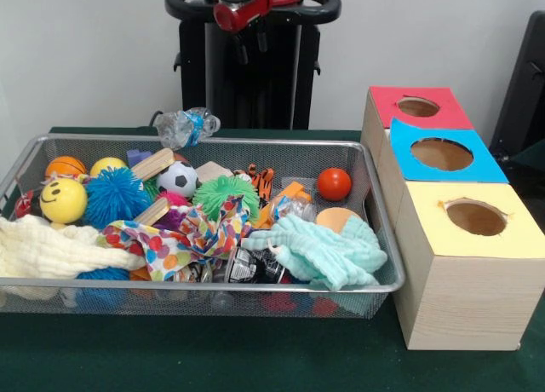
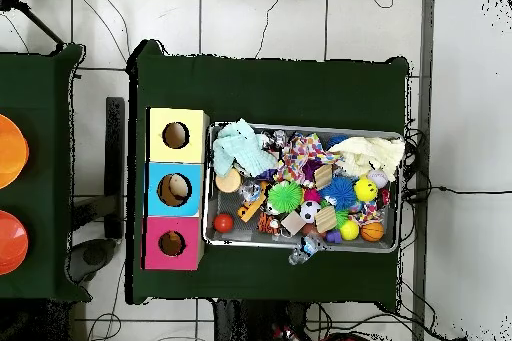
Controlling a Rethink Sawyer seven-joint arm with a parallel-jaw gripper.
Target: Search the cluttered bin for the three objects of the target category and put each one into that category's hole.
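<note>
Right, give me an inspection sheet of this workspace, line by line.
Surface: dark green table cloth, bare in front of the bin.
Job's things: wire mesh bin heaped full; beside it three wooden boxes with round holes, topped red, blue and yellow.
Clutter: balls including a red ball, soccer ball and yellow smiley ball; mint cloth; crushed plastic bottle on the bin's far rim.
Gripper: drawn back at the top, over nothing; fingers unreadable.
Cables: several trail on the floor.
Surroundings: neighbouring table with orange discs.
</note>
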